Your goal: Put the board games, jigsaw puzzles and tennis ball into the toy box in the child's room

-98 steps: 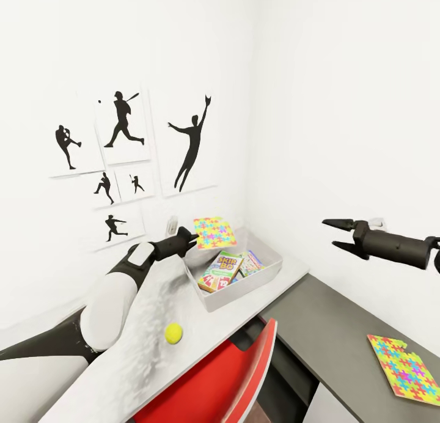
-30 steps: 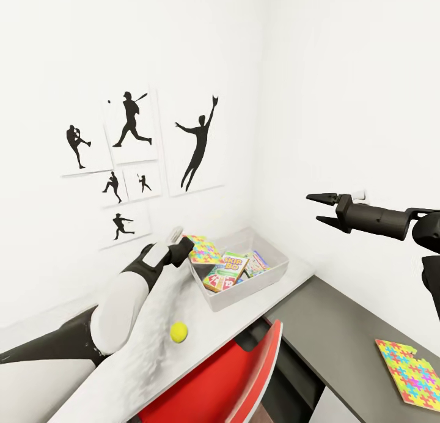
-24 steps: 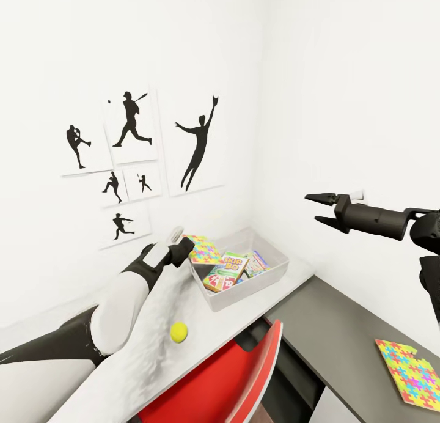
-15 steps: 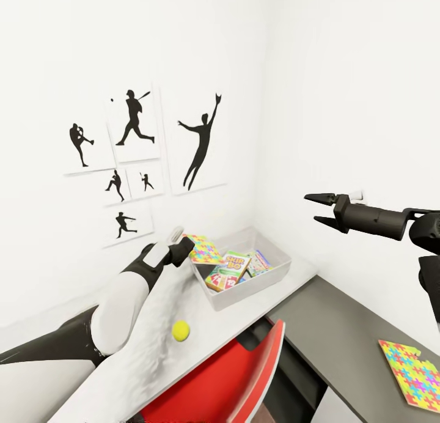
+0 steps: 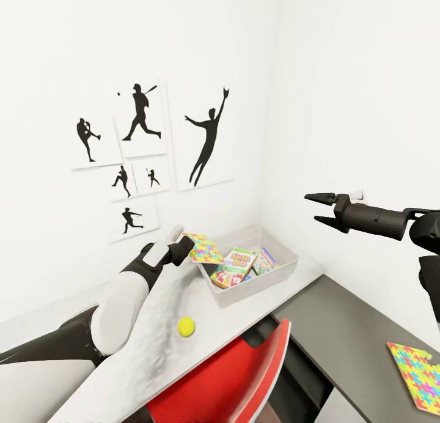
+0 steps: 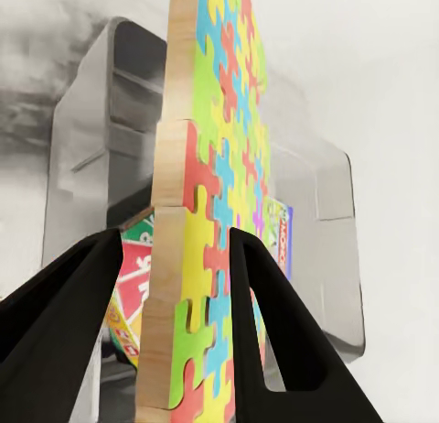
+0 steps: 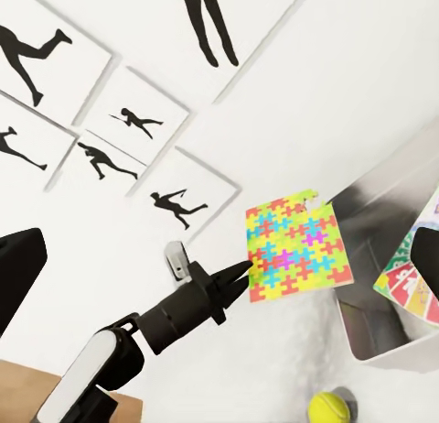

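My left gripper [image 5: 190, 246] is shut on a jigsaw puzzle [image 5: 206, 249], a multicoloured board held on edge [image 6: 215, 212] at the left end of the grey toy box [image 5: 287, 266]. Two board games [image 5: 235, 269] lie inside the box, one green-topped [image 6: 128, 290]. The tennis ball [image 5: 186, 326] rests on the white table [image 5: 244, 313] in front of the box. A second jigsaw puzzle [image 5: 421, 374] lies on the dark grey side cabinet at the lower right. My right gripper [image 5: 319, 208] hangs open in the air to the right of the box. From there I see the held puzzle [image 7: 297, 249] and the ball [image 7: 331, 407].
A red chair [image 5: 226, 380] stands tucked under the table's near edge. Black athlete pictures [image 5: 143, 114] hang on the white wall behind. The dark grey cabinet top [image 5: 342, 337] runs along the right wall, lower than the table.
The whole view has shifted, so the camera moved. Since 3.3 s ago my left gripper has lowered the puzzle to the box's left end. The right arm rose a little, then held still.
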